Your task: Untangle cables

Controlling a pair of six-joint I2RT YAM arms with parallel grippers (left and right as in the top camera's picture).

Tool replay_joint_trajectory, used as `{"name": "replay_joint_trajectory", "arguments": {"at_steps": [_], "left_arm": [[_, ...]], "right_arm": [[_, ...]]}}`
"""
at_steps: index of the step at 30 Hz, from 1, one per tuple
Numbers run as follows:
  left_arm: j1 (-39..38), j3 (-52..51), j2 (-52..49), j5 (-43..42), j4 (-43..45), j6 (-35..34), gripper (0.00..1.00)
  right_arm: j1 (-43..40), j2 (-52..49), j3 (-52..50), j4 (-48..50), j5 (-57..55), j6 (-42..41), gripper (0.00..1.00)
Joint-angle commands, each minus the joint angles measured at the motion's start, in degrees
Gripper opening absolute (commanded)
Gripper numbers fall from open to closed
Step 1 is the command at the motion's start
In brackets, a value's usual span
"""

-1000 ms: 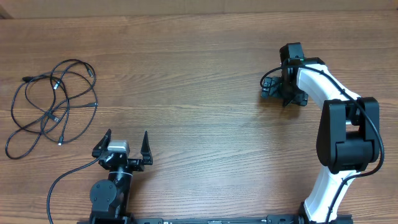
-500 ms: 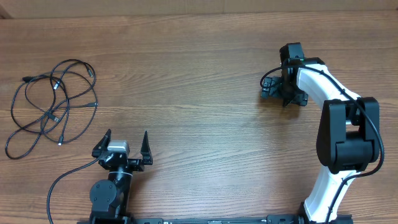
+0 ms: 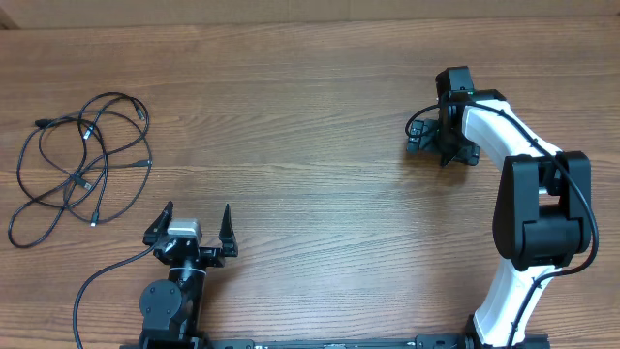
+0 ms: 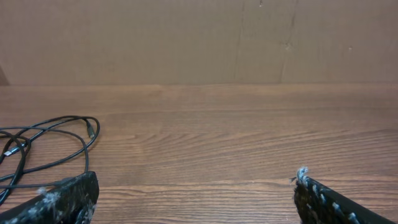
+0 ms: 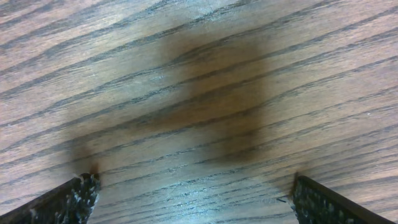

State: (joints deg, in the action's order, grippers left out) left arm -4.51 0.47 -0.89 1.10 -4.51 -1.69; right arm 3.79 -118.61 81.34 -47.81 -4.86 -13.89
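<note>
The cables (image 3: 79, 176) lie in a loose tangle of thin black loops at the far left of the counter (image 3: 310, 194), with small plug ends showing among the strands. Nothing holds them.

My left hand (image 3: 198, 209) is parked well above the counter near the front edge, fingers spread wide and empty. From it the tangle sits at about ten o'clock, near but not touching. In the left wrist view only the right-hand loops show, at the left edge.

My right hand (image 3: 438, 143) points down at bare wood on the far right side, fingers apart with nothing between them. The cables are well away from it, at nine o'clock.

The tangle's long axis runs roughly from one o'clock to seven o'clock. I judge the left hand should reach first, across that axis, onto an outer loop.
</note>
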Motion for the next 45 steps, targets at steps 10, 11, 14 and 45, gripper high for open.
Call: {"name": "replay_joint_trajectory", "arguments": {"at_steps": [10, 11, 14, 45], "left_arm": [[-0.33, -0.17, 0.63, -0.57, 0.07, -0.44, 1.0], [-0.33, -0.17, 0.63, -0.59, 0.07, -0.44, 1.0], [-0.33, -0.17, 0.63, -0.61, 0.07, -0.44, 1.0], [-0.33, -0.17, 0.61, -0.61, 0.07, -0.44, 1.0]], "right_arm": [[0.26, 6.99, -0.7, -0.33, -1.51, -0.02, 1.0], [0.26, 8.5, -0.7, -0.33, -1.51, -0.04, 1.0], [0.26, 13.97, -0.7, -0.33, -1.51, -0.04, 1.0], [0.26, 72.06, -0.7, -0.81, -1.53, -0.02, 1.0]]}}
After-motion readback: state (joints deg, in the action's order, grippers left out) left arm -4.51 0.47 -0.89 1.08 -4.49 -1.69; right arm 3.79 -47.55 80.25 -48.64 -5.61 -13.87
